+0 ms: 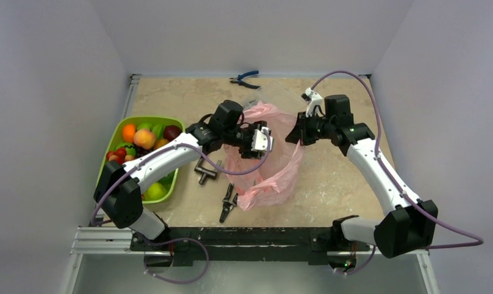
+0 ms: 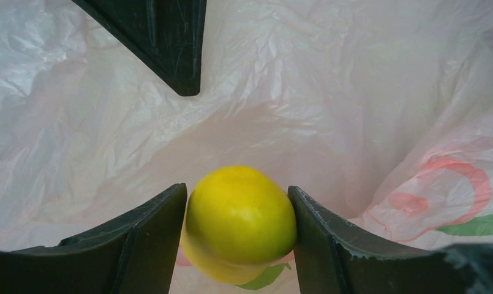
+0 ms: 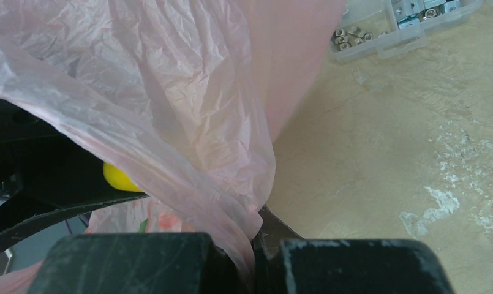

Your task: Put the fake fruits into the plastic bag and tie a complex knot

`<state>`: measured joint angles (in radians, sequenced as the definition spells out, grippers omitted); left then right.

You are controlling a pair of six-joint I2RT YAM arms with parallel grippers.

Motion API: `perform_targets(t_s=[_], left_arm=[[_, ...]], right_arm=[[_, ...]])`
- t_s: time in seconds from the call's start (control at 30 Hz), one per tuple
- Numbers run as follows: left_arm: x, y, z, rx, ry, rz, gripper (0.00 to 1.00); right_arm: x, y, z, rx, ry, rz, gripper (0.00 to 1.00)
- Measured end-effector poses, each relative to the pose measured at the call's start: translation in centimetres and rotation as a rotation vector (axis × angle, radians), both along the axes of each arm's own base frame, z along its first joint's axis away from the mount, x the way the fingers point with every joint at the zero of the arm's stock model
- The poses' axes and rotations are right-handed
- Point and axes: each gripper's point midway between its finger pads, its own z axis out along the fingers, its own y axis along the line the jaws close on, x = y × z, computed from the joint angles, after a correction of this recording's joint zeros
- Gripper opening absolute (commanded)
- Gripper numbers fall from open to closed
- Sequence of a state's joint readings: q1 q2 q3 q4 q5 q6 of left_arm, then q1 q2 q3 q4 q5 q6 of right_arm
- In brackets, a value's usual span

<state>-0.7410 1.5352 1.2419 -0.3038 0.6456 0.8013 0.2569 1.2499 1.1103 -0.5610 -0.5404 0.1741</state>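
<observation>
The pink plastic bag [image 1: 274, 177] lies open in the middle of the table. My left gripper [image 1: 260, 141] reaches into its mouth, opening around a yellow fake fruit [image 2: 240, 220], with the bag's film [image 2: 354, 92] all around it. The same fruit shows through a gap in the right wrist view [image 3: 118, 177]. My right gripper [image 1: 294, 136] is shut on the bag's right rim [image 3: 188, 110] and holds it up; the film is pinched between its jaws [image 3: 253, 245]. Several more fake fruits [image 1: 144, 138] lie in the lime-green tray [image 1: 139, 119] at the left. No knot is visible.
Blue-handled pliers [image 1: 244, 78] lie at the far edge. A metal clamp [image 1: 206, 171] and a black tool [image 1: 228, 202] lie just left of the bag. A clear box of small parts [image 3: 403, 24] sits beyond the bag. A dark wedge [image 2: 164, 37] shows at the top of the left wrist view.
</observation>
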Motion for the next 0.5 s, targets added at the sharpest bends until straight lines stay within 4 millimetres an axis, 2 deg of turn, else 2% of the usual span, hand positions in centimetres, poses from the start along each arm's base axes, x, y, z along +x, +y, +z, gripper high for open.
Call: perform_targets(t_s=[0.03,0.13,0.17,0.27,0.37,0.5], left_arm=[[0.1,0.1,-0.3,0.008,-0.01,-0.002,0.68],[0.0,0.2,0.1,0.009,-0.028,-0.01,0.96],[-0.1,0.3,0.4,0.008,-0.025,-0.009,0.99],[-0.5,0.3,2.7,-0.025,-0.023,-0.006,1.0],[-1.4,0.6,6.3,-0.09,-0.01,0.007,0.96],[-4.3,2.1,13.9,-0.24,-0.012,0.006,0.96]], right_arm=[[0.0,0.0,0.0,0.0,-0.001,0.001,0.0],[0.0,0.0,0.0,-0.001,-0.002,0.002,0.0],[0.0,0.0,0.0,-0.001,-0.002,0.002,0.0],[0.0,0.0,0.0,-0.001,-0.002,0.002,0.0],[0.0,0.0,0.0,-0.002,-0.002,0.001,0.0],[0.1,0.0,0.0,-0.003,-0.003,-0.001,0.0]])
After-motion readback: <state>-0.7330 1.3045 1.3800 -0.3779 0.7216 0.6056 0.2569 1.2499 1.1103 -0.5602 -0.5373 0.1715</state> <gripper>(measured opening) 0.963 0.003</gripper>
